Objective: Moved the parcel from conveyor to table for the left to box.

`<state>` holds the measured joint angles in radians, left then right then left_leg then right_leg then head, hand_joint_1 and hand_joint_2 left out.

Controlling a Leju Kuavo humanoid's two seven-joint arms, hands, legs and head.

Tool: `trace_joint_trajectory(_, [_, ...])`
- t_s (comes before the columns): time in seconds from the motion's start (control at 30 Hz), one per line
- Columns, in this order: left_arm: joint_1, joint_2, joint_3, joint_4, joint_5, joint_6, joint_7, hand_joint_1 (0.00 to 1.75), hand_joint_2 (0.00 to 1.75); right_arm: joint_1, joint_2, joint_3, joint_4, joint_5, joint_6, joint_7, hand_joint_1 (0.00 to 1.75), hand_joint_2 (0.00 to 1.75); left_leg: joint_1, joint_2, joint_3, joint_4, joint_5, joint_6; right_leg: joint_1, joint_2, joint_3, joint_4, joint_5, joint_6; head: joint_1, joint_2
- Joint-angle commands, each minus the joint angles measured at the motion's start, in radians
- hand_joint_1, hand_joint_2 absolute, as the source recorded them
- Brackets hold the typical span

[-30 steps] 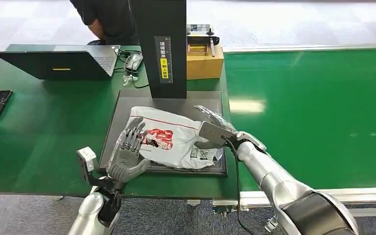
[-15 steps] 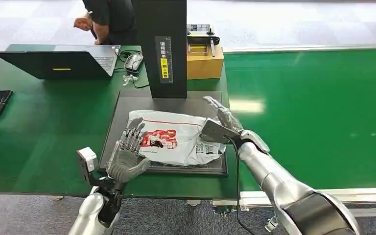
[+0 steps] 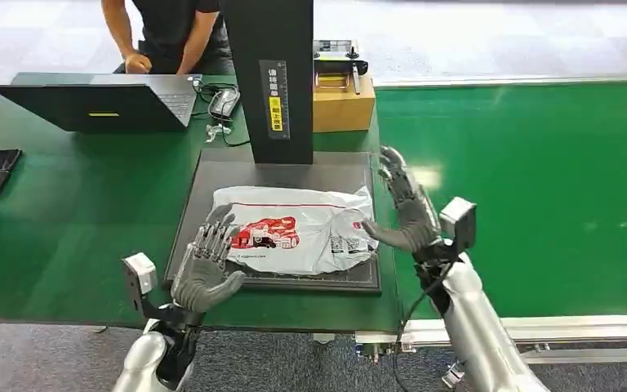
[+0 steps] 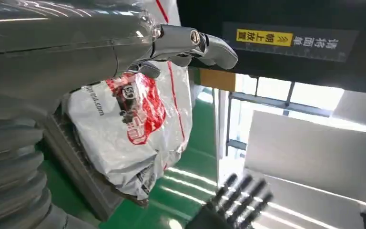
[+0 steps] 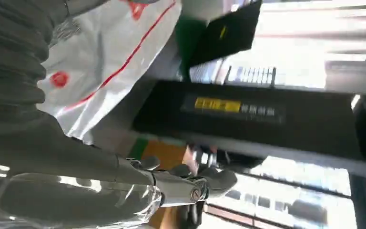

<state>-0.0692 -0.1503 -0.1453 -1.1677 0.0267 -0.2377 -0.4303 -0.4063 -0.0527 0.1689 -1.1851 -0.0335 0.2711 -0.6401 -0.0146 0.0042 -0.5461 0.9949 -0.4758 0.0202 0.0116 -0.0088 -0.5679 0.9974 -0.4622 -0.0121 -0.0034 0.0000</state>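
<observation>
A white plastic parcel (image 3: 290, 229) with a red print and barcode labels lies on the dark scale plate (image 3: 212, 175) of the table. My left hand (image 3: 206, 263) hovers open at the parcel's near left corner, fingers spread. My right hand (image 3: 406, 208) stands open just right of the parcel, fingers apart and upright, its thumb near the parcel's edge. In the left wrist view the parcel (image 4: 133, 124) lies beyond my left hand (image 4: 76, 52). The right wrist view shows the parcel (image 5: 109, 52) beside my right hand (image 5: 100, 186).
A black scanner column (image 3: 273, 77) rises behind the plate. A cardboard box (image 3: 341, 102) sits beside it. A laptop (image 3: 98, 104) and cables lie at the back left, where a person (image 3: 171, 28) stands. The green conveyor (image 3: 531, 180) runs along the right.
My right hand has let go of the parcel and drawn back to the right, turning upright. The parcel settled flat on the plate. The person behind leaned toward the laptop.
</observation>
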Motion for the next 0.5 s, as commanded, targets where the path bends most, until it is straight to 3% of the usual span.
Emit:
trace_joint_trajectory(0.03, [0.014, 0.0, 0.03, -0.037, -0.017, -0.002, 0.015, 0.0, 1.75, 0.33, 0.002, -0.213, -0.355, 0.063, -0.059, 0.02, 0.0, 1.75, 0.001, -0.004, 0.0, -0.001, 0.001, -0.002, 0.0, -0.003, 0.002, -0.001, 0.0, 0.001, 0.0, 0.0])
trace_joint_trajectory(0.23, [0.034, -0.009, 0.055, -0.075, -0.028, -0.006, 0.025, 0.0, 1.75, 0.524, 0.079, -0.332, -0.524, 0.13, -0.11, 0.057, 0.0, 1.75, 0.001, -0.006, 0.003, -0.003, 0.0, -0.005, 0.0, -0.005, 0.004, -0.003, -0.001, 0.002, -0.001, 0.0])
trace_joint_trajectory(0.5, [0.024, -0.018, 0.052, -0.082, -0.077, -0.014, 0.029, 0.0, 1.75, 0.543, 0.137, -0.361, -0.529, 0.138, -0.072, 0.084, 0.0, 1.75, 0.0, -0.002, 0.001, -0.002, 0.0, -0.003, 0.0, -0.001, 0.001, -0.001, 0.0, 0.002, 0.0, 0.0])
